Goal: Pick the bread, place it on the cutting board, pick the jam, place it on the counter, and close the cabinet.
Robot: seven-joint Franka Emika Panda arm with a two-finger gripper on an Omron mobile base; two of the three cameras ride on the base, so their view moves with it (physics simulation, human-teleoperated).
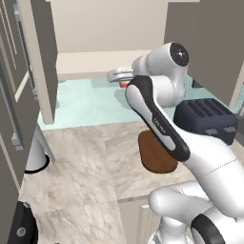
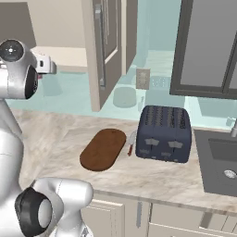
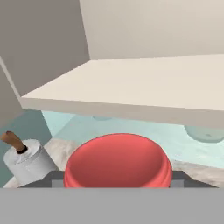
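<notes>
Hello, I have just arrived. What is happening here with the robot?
The arm is reaching up toward the open cabinet. In the hand view, the jam sits right at the end effector, its red lid between the fingertips, just below the front edge of the cream shelf. It looks held, though the grip itself is hard to see. The cutting board lies on the counter beside the toaster, with no bread on it. The cabinet doors are open.
</notes>
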